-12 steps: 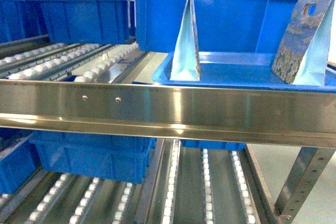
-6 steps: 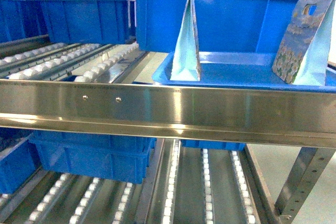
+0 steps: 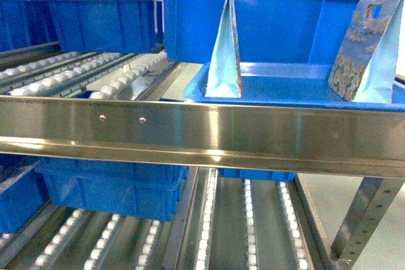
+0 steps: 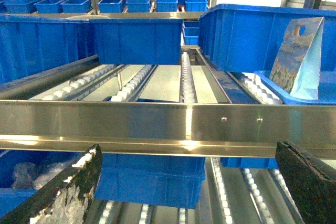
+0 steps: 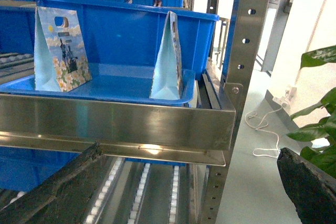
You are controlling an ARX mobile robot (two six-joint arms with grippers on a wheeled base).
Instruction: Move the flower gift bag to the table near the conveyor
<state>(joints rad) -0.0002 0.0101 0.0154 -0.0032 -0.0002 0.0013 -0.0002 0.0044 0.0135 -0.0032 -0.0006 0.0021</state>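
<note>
Both grippers — left gripper (image 4: 186,192) and right gripper (image 5: 186,192) — hung spread and empty before the conveyor's (image 3: 190,132) steel front rail, behind which two flower gift bags (image 5: 59,51) (image 5: 169,59) stood upright in a shallow blue tray (image 5: 115,88) — deep blue bins (image 3: 101,23) beyond.

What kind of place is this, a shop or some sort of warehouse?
Most likely a warehouse or stockroom, not a shop. A steel roller rack carries rows of blue bins on several levels, with more bins stacked behind. Two gift bags stand in a blue tray on it.
</note>
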